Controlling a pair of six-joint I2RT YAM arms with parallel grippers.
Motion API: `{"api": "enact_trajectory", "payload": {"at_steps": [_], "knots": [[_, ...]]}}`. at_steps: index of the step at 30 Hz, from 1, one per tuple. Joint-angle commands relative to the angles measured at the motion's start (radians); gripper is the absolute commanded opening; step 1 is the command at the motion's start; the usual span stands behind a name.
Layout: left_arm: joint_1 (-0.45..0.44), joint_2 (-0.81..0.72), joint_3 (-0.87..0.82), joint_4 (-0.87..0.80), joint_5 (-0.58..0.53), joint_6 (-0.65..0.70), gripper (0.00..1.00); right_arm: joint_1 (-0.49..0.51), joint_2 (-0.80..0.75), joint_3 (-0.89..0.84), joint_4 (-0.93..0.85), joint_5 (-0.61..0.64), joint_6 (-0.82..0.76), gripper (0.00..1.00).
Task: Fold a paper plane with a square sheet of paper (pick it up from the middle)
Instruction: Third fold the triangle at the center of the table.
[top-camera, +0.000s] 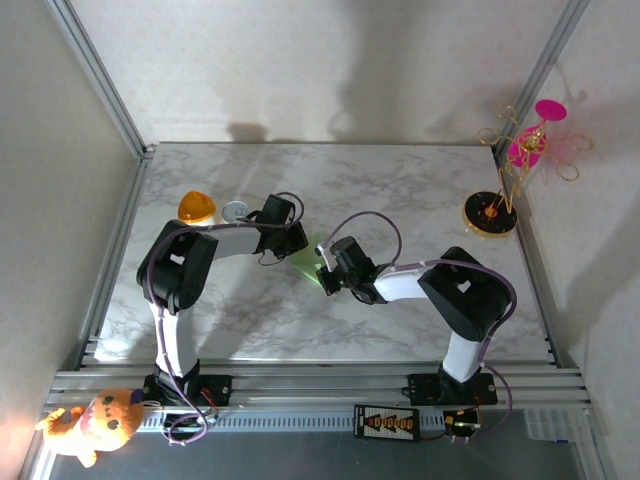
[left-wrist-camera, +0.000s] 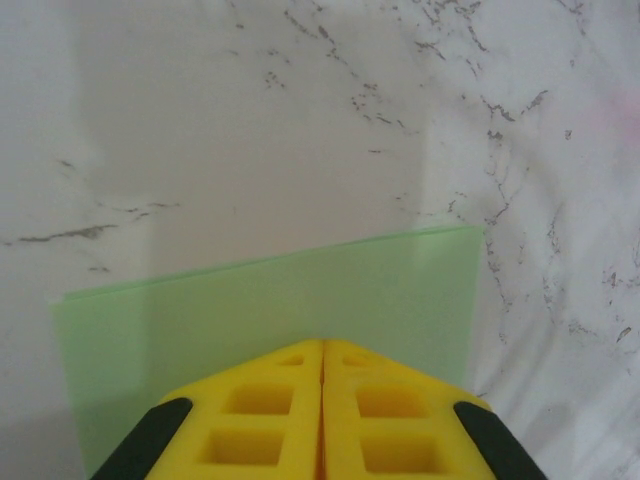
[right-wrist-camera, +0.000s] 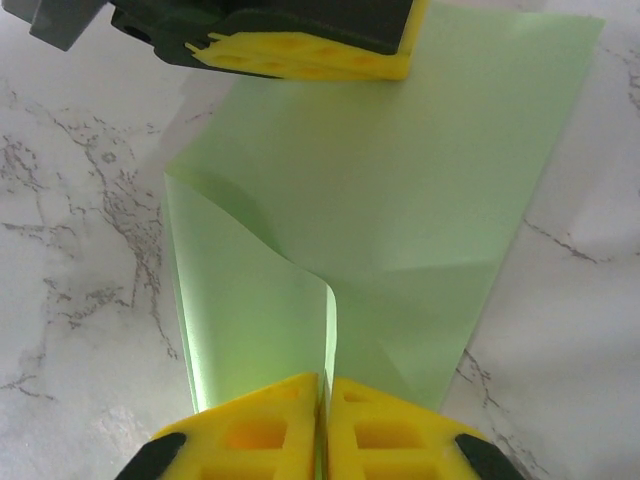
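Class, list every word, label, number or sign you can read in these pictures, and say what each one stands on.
No text can be read.
On the paper: nothing printed, plain green.
On the board at the table's near edge: orange marks, too small to read.

You have two tools (left tool (top-camera: 298, 240), right tool (top-camera: 325, 282)), one green sheet (top-camera: 306, 263), one cup (top-camera: 197, 207), one tin (top-camera: 235, 211), one ornament stand (top-camera: 492, 212), one toy (top-camera: 95, 425).
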Motion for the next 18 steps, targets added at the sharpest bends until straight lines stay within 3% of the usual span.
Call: {"api": "enact_trajectory", "payload": {"at_steps": [1,18], "knots": [[-0.019,0.054,-0.008,-0.077,-0.021,0.019,0.08,-0.006,0.021,0.024,-0.017,0.007,0.009,0.11],[-0.020,0.045,-0.004,-0.079,-0.017,0.018,0.09,-0.007,0.037,0.031,-0.039,0.014,0.010,0.11]]}}
